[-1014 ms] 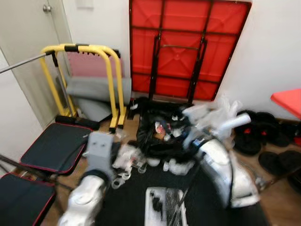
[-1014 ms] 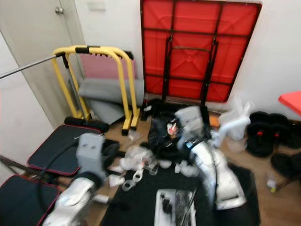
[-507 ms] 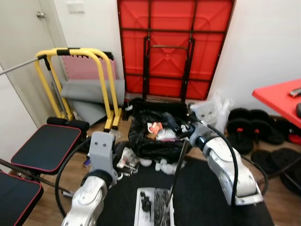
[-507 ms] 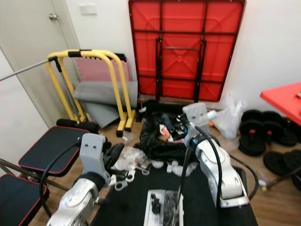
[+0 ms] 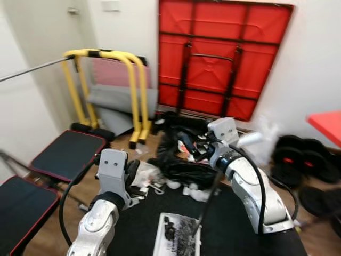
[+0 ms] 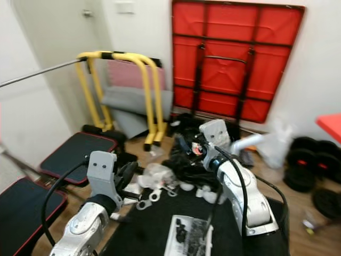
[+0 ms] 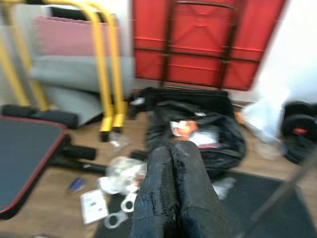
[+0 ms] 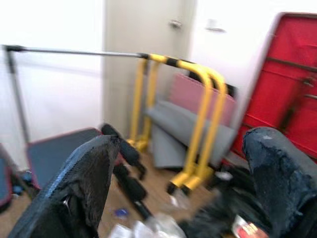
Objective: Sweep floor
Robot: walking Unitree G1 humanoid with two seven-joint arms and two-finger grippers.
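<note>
against the far wall stands a folded red table (image 5: 224,58), with a yellow frame (image 5: 109,80) and grey mats to its left. below the table an open black rubbish bag (image 5: 184,160) lies on the wood floor (image 5: 53,213), with loose plastic wrappers and white scraps (image 6: 157,184) scattered just beside it, along the far edge of a black mat (image 5: 234,229).

the tool for the task, a broom with a thin dark handle (image 5: 209,200), rises from the near edge of the head views toward my right forearm. a pale dustpan (image 5: 176,237) holding dark debris sits on the mat at the foot of the handle. i cannot tell from these views what is supporting the handle.

right gripper (image 8: 183,178): raised, fingers spread wide apart, nothing between them; it faces the yellow frame and the door beyond. left gripper (image 7: 173,193): fingers pressed together, empty, pointing toward the bag and the litter ahead of it.

step in hand, as i judge it: positioning before a sweep. neither gripper has the broom, and the litter by the bag is not yet gathered. much of the task looks outstanding.

next move calls for bringing the open right gripper round to the broom handle and closing on it, then drawing the bristles through the wrappers toward the dustpan. risks noted: the bag's loose rim could snag the broom, and light plastic may skid off across the floor instead of collecting.
</note>
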